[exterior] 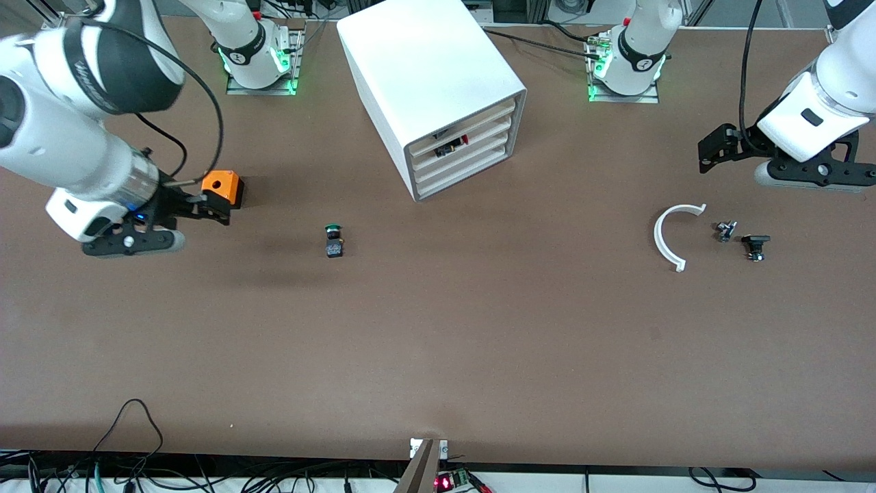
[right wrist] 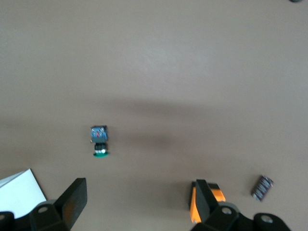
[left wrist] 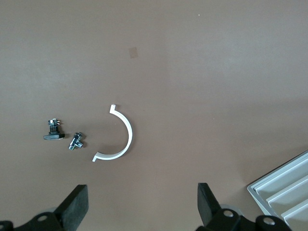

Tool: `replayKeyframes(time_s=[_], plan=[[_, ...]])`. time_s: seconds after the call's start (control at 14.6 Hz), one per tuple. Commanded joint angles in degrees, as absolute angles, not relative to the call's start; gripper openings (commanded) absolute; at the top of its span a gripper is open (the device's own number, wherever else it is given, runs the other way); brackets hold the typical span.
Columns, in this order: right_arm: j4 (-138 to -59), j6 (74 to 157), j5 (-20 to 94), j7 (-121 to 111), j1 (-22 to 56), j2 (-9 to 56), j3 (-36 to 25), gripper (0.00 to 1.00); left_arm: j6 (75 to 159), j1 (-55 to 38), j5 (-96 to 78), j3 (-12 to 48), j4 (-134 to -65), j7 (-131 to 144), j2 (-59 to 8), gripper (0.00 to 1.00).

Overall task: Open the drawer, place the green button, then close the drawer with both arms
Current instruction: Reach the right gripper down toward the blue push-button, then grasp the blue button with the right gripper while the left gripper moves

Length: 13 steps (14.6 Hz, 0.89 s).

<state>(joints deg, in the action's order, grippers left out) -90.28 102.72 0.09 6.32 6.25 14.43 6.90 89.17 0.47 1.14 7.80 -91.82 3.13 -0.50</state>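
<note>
Front view: button [exterior: 334, 240] lies apart from raised, spread right hand [exterior: 140, 229].

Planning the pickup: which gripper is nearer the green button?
Right. The right gripper hovers by the orange cube, beside the button; the left gripper waits above the white clip.

Left arm: I have it raised over its own end of the table, waiting.
Left gripper [left wrist: 139, 207]: fingers spread wide, holding nothing.
Right arm: I have it raised over its own end.
Right gripper [right wrist: 139, 204]: fingers spread wide, holding nothing.
</note>
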Motion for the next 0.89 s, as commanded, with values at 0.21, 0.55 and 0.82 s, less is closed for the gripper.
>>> replayKeyframes(time_s=[0.21, 0.55, 0.82], plan=[[-89.82, 109.68, 1.66, 6.33, 10.54, 20.55, 6.86, 1.00, 85.70, 0.62, -0.08, 8.09, -90.00, 2.90, -1.41, 1.00], [-90.70, 112.58, 1.93, 6.86, 13.18, 25.22, 6.86, 1.00, 78.67, -0.26, -2.89, 8.61, -90.00, 2.81, -1.41, 1.00], [-97.28, 121.70, 1.93, 10.88, 15.02, 26.63, 6.86, 1.00, 74.63, -0.44, -9.90, 8.70, -90.26, 2.46, -3.16, 1.00]])
